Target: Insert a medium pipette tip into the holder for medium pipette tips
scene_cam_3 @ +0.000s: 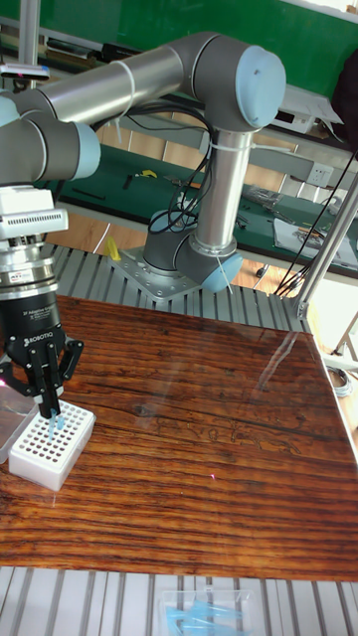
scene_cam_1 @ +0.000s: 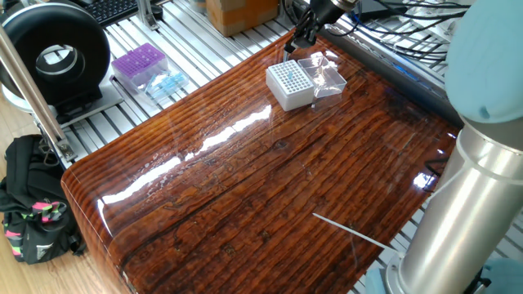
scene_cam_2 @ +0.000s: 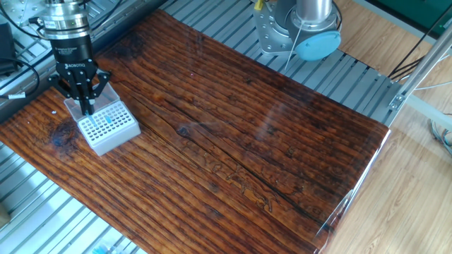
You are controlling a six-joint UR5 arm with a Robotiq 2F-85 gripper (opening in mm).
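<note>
We begin with the wooden table (scene_cam_2: pixel 233 134), whose glossy dark-brown top spreads out mostly to one side of the pincer. Next in size is the grey robot arm (scene_cam_3: pixel 149 75), which in the tall fixed view arches up from its base behind the table and comes down to the pincer at the left edge of the picture.

The pincer (scene_cam_3: pixel 48 409) itself hangs tilted, fingers pointing down at a slant. We see its two black fingers (scene_cam_2: pixel 85 104) drawn close together, tips nearly meeting, in both the tall view and the other fixed view. The medium pipette tip is pinched between them: its slender blue shape can be made out at the fingertips in both these views.

Directly under the fingertips sits the holder for medium pipette tips (scene_cam_3: pixel 50 447), a small white block with a grid of holes on top. In the tall view the fingertips end just above the grid at the block's far-left part; we cannot tell whether they touch it. In one fixed view the pincer (scene_cam_1: pixel 306 33) appears above and behind the holder (scene_cam_1: pixel 291 85). Some holes show bluish contents.

Just beside the holder, on the side under the pincer's body, lies its clear lid (scene_cam_1: pixel 327 75), open flat on the table.

Well apart from the pincer, off the table on the slatted metal frame, stands a purple grid-topped box (scene_cam_1: pixel 139 63).
</note>
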